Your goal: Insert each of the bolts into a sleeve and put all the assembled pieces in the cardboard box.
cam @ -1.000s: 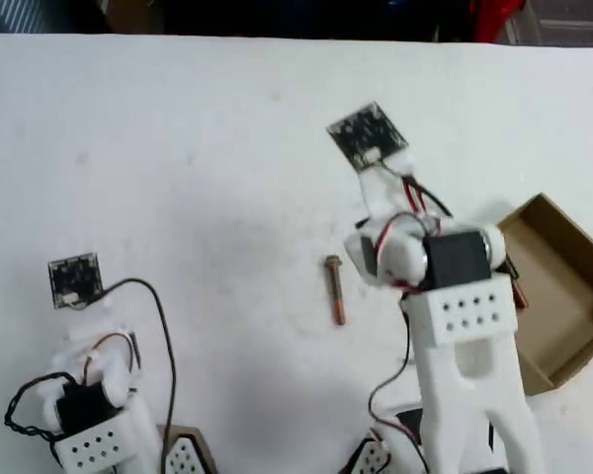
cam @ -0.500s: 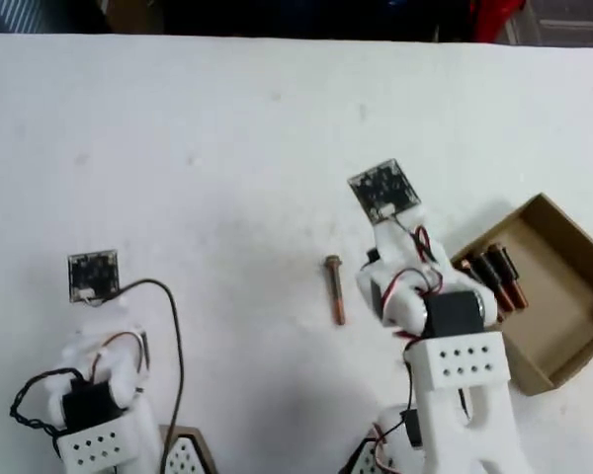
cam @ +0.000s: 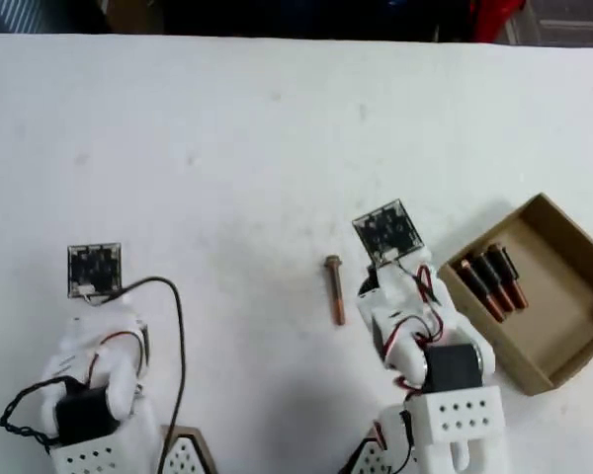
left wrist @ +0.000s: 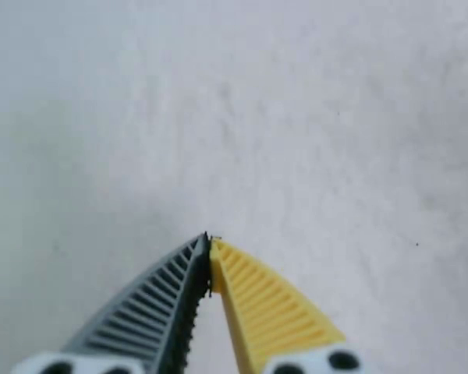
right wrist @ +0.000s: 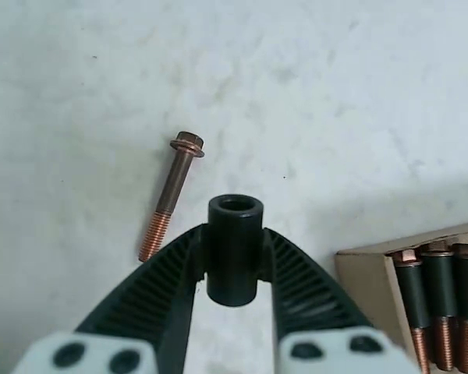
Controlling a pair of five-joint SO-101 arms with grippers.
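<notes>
A copper bolt (cam: 334, 289) lies loose on the white table, also seen as the bolt (right wrist: 171, 193) in the right wrist view. My right gripper (right wrist: 234, 238) is shut on a black sleeve (right wrist: 235, 249), held upright with its open end up, just beside the bolt. The right arm (cam: 415, 326) stands between the bolt and the cardboard box (cam: 563, 326). Three assembled pieces (cam: 488, 278) lie in the box; they also appear as the assembled pieces (right wrist: 437, 300) at the right wrist view's edge. My left gripper (left wrist: 210, 238) is shut with nothing in it, over bare table.
The left arm (cam: 89, 385) sits at the near left with its cable looping beside it. An unbroken wall of the box faces the right arm. White table stretches wide to the far side and left.
The right arm has drawn back toward the near edge, uncovering the box with the assembled pieces. The left arm has shifted slightly nearer too. The bolt has not moved.
</notes>
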